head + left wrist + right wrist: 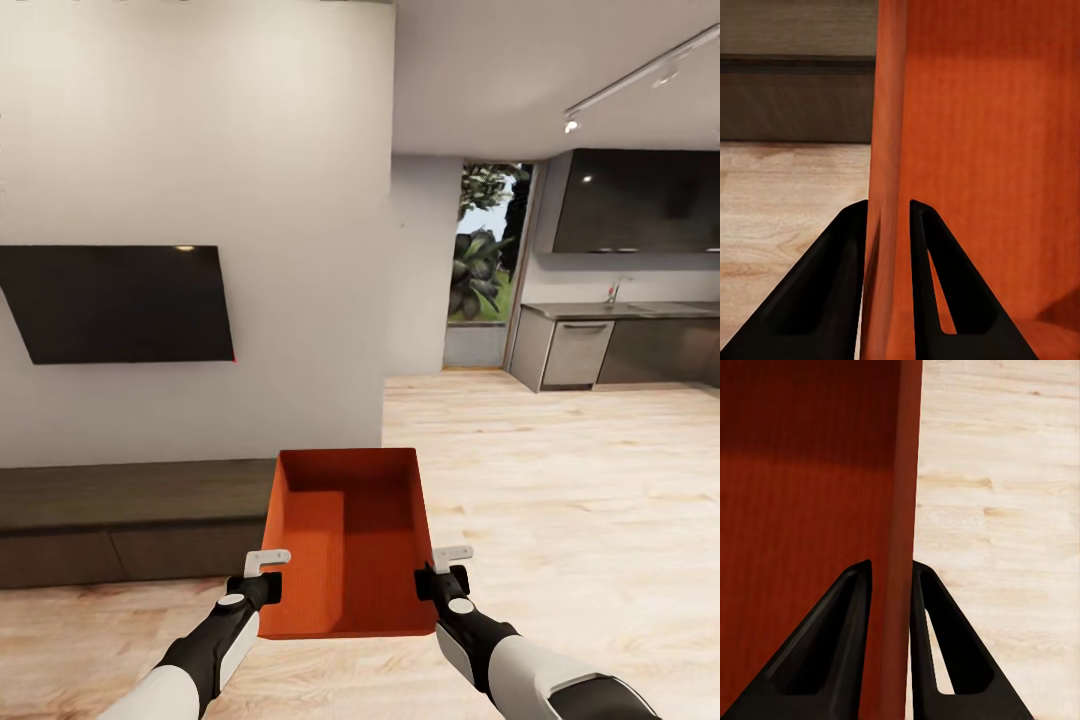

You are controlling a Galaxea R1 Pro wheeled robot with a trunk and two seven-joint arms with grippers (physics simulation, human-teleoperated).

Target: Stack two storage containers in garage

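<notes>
An orange-red storage container [350,540] hangs in front of me above the living room's light wood plank floor [560,470], open side up, held between both arms. My left gripper [268,580] is shut on its left wall [886,150], one black finger [832,285] on each side of the wall. On the opposite side my right gripper [440,575] is shut on the right wall [904,472] the same way, with one finger [945,652] outside over the floor. The container's flat inner bottom shows in the head view.
A black wall TV [120,303] hangs at left above a long low dark bench [130,520]. A white wall corner [388,300] stands ahead. Beyond at right lies a kitchen with dark cabinets [630,345] and a glass door [485,260] with plants outside.
</notes>
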